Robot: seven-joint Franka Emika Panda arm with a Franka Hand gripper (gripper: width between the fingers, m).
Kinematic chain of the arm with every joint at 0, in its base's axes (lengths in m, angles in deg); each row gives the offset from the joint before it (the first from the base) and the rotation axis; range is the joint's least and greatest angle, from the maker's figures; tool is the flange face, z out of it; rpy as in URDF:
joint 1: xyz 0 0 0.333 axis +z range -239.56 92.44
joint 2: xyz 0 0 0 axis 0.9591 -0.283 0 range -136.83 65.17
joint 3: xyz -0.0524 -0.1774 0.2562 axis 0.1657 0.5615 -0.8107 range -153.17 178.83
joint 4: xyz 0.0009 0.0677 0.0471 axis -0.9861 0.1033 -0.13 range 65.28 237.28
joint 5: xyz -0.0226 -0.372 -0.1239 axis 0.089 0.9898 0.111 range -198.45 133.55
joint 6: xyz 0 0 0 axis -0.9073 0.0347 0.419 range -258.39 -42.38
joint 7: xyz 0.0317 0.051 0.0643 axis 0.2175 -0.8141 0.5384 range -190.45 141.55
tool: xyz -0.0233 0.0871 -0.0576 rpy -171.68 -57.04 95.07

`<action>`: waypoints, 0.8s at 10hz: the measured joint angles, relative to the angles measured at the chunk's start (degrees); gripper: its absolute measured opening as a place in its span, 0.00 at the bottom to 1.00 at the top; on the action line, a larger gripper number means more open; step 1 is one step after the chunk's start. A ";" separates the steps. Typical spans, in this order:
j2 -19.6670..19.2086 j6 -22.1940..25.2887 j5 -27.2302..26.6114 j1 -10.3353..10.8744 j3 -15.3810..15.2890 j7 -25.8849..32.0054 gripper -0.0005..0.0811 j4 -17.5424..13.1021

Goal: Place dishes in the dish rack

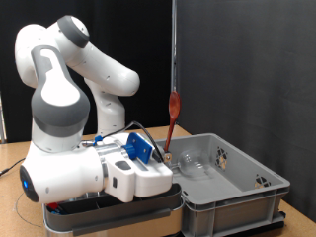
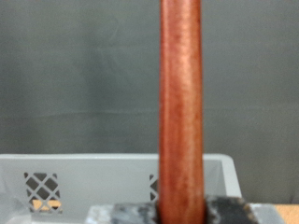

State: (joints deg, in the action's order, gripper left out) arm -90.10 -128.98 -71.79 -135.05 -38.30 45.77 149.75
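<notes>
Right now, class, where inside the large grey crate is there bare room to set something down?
In the exterior view, the grey crate has bare floor along its right wall. Its left end is crowded: a clear wine glass lies there, and the gripper holds a wooden spoon upright.

Even, fairly bright light falls on the exterior view, apparently from above and in front, while the black backdrop stays dark. The white robot arm shows soft highlights on its rounded shells and casts little shadow. The picture is coarse and slightly soft. In the wrist view, the reddish-brown handle looms close and blurred; the grey crate behind looks hazy.
</notes>
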 joint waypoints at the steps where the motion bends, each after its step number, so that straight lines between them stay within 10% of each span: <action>1: -0.89 0.06 0.78 0.98 0.69 -0.59 0.13 -0.99; 8: -2.61 -1.46 8.63 6.32 4.53 -1.17 0.13 -5.29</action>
State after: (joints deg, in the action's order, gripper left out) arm -92.71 -130.44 -63.16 -128.72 -33.77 44.60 144.47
